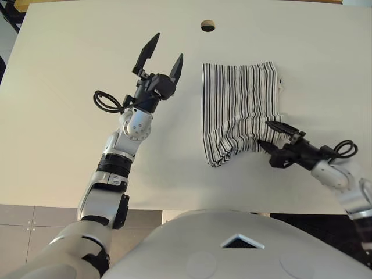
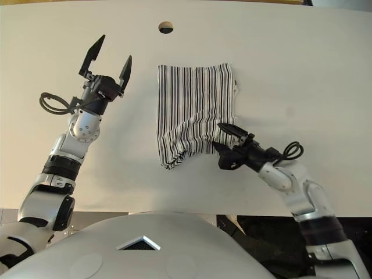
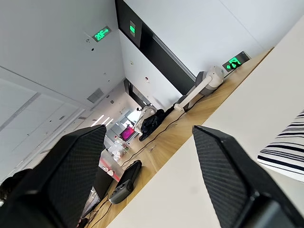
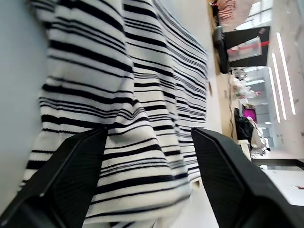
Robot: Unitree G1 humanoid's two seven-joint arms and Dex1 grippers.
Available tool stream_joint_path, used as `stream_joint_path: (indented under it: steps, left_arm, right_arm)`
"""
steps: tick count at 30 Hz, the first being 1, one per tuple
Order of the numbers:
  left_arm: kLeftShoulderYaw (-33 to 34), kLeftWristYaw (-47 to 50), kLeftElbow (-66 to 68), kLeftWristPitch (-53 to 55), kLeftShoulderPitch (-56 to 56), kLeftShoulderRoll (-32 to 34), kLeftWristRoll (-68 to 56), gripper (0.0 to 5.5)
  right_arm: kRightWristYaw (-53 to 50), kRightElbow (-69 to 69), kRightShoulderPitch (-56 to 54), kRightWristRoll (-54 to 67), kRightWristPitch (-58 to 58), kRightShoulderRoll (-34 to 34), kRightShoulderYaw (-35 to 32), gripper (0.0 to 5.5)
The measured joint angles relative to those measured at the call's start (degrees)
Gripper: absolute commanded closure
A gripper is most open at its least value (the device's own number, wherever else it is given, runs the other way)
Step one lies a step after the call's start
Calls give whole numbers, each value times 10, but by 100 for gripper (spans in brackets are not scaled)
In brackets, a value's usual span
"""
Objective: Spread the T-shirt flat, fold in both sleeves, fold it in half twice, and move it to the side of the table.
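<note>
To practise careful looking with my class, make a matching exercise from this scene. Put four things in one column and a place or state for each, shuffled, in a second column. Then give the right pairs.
Column one
1. T-shirt
2. left gripper
3. right gripper
4. hole

Column two
A. near the far edge of the table
B. open, at the T-shirt's near right corner
C. striped, folded, lying on the table
D. open, left of the T-shirt, apart from it

Pairs: 1-C, 2-D, 3-B, 4-A
</note>
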Motion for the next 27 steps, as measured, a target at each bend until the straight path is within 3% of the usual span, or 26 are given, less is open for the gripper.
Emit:
stream_joint_path:
  steps: [2, 5, 13, 16, 19, 23, 27]
  left_arm:
    - [-6, -8, 0, -2, 0, 6, 2, 212]
    - [-16, -20, 0, -5, 0, 14, 9, 212]
    - [-43, -42, -31, -65, 25, 67, 45, 212]
    - [-49, -88, -88, -90, 65, 113, 38, 212]
    - [-55, -174, -172, -103, 135, 195, 9, 212]
    - [-45, -288, -266, -82, 238, 320, -24, 212]
    - [-35, -340, -333, -55, 277, 353, -73, 161]
  right_arm:
    - [32, -61, 97, 22, -17, -62, -46, 223]
    - [64, -120, 158, 29, -20, -81, -62, 223]
    - [54, -103, 103, 17, 4, -31, -56, 223]
    - [41, -129, 113, 96, -11, -13, -92, 223]
    - [44, -145, 148, 180, -36, -14, -184, 223]
    - [63, -81, 228, 108, -50, -23, -244, 223]
    - [72, -71, 245, 75, -48, -22, -264, 223]
